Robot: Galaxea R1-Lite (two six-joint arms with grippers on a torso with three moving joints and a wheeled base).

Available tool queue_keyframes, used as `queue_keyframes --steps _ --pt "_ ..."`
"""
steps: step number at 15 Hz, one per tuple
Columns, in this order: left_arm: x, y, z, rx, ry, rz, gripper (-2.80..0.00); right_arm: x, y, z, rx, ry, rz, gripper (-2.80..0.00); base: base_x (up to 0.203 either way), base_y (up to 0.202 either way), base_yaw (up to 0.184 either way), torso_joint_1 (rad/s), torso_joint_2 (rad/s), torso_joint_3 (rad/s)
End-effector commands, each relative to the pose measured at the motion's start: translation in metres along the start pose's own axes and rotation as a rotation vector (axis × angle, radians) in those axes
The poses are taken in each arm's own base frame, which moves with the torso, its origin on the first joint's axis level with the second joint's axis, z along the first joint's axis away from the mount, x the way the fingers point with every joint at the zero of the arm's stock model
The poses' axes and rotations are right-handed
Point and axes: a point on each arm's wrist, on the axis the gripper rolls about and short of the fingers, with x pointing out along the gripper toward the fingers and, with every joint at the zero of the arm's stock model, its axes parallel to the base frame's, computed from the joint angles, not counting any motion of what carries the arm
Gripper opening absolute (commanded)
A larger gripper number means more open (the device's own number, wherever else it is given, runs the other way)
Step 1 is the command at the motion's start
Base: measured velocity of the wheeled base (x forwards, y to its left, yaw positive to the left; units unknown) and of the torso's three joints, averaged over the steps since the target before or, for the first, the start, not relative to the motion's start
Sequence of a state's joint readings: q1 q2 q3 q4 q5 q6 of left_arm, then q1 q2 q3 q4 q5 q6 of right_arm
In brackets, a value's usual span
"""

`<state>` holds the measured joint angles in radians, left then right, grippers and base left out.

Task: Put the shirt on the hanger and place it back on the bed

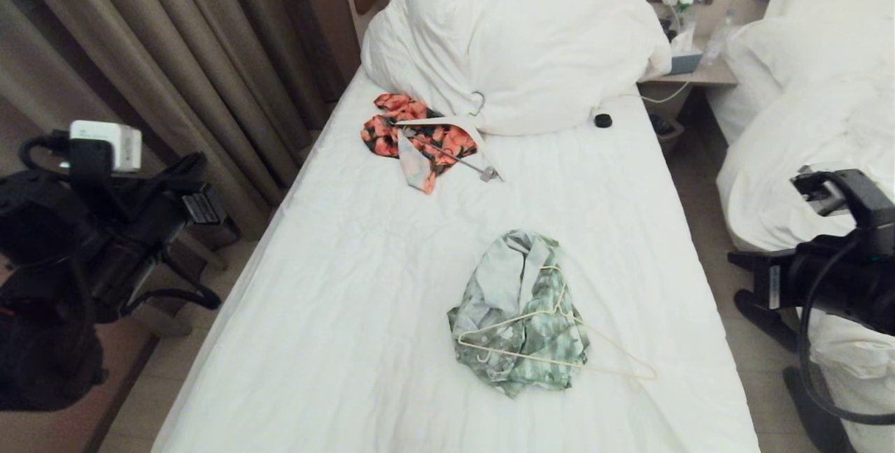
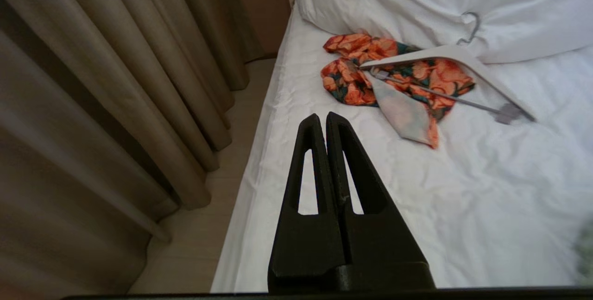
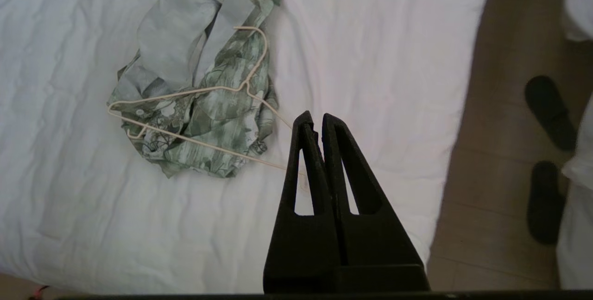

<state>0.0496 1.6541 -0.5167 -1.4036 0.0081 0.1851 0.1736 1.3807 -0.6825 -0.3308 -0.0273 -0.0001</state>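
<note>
The green and white shirt (image 1: 521, 313) lies crumpled on the white bed (image 1: 335, 299), right of the middle. The thin cream hanger (image 1: 559, 361) rests flat on top of it, with one corner poking out onto the sheet. In the right wrist view the shirt (image 3: 199, 119) and hanger (image 3: 209, 89) sit just beyond my right gripper (image 3: 315, 117), which is shut and empty above the sheet, near the hanger's outer corner. My left gripper (image 2: 322, 117) is also shut and empty, over the bed's curtain-side edge. Both arms show at the sides of the head view.
An orange-red floral garment (image 1: 419, 138) under a wide white hanger (image 2: 454, 54) lies near the heaped white duvet (image 1: 531, 40). A small black object (image 1: 603, 119) sits beside it. Curtains (image 1: 175, 54) line the left. A nightstand (image 1: 699, 72), another bed (image 1: 804, 89) and slippers (image 3: 549, 110) are on the right.
</note>
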Motion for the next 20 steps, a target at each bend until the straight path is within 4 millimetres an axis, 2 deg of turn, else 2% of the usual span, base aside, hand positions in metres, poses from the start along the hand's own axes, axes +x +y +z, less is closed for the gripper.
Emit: queue_keyframes --steps 1,4,7,10,12,14,20 --pt "-0.047 0.003 0.032 -0.006 -0.079 0.002 -2.8 -0.043 -0.002 0.007 -0.002 -0.111 -0.007 -2.8 0.0 0.0 0.0 0.0 0.0 0.0" --pt "-0.098 0.004 0.054 -0.03 -0.103 -0.025 -2.8 -0.102 -0.004 -0.004 -0.004 -0.153 -0.021 -2.8 0.0 0.0 0.0 0.0 0.0 0.0" --pt "-0.158 0.012 0.078 -0.045 -0.124 0.017 -2.8 -0.162 -0.005 -0.025 0.003 -0.208 -0.031 -2.8 0.0 0.0 0.0 0.0 0.0 0.0" --pt "-0.225 0.02 0.09 -0.053 -0.117 0.073 -2.8 -0.202 -0.007 -0.052 0.018 -0.239 -0.081 -2.8 0.0 0.0 0.0 0.0 0.0 0.0" --pt "-0.259 0.021 0.083 -0.048 -0.019 0.091 -2.8 -0.216 -0.006 -0.064 0.035 -0.27 -0.145 -2.8 0.0 0.0 0.0 0.0 0.0 0.0" --pt "-0.278 0.021 0.072 -0.048 0.028 0.111 -2.8 -0.224 -0.004 -0.077 0.036 -0.303 -0.153 -2.8 0.0 0.0 0.0 0.0 0.0 0.0" --pt "-0.294 0.015 0.034 -0.049 0.106 0.138 -2.8 -0.219 -0.001 -0.11 0.021 -0.297 -0.049 -2.8 0.0 0.0 0.0 0.0 0.0 0.0"
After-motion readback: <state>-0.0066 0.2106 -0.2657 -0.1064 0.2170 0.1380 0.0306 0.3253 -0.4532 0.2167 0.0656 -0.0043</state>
